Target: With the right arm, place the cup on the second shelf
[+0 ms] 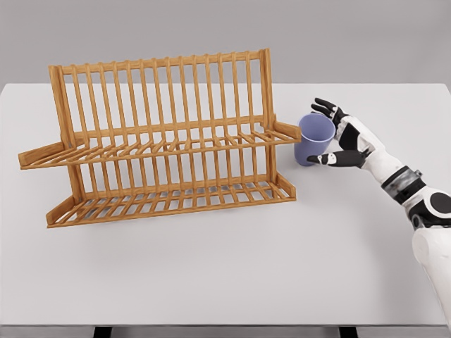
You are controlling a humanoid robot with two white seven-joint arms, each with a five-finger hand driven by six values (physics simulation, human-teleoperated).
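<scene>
A lavender-blue cup (314, 139) stands upright on the white table, just right of the wooden rack's upper shelf end. My right hand (330, 134) is around its right side, thumb low in front and fingers spread behind the rim; I cannot tell whether they touch it, and nothing is gripped. The wooden two-tier dish rack (162, 141) fills the left and middle of the view, with an upper slatted shelf (162, 146) and a lower slatted shelf (169, 198), both bare. The left arm is out of view.
The white table (225, 274) stretches in front of the rack and to the right of the cup. Its front edge runs along the bottom of the view. The rack's right arm tip (289, 131) sits close to the cup.
</scene>
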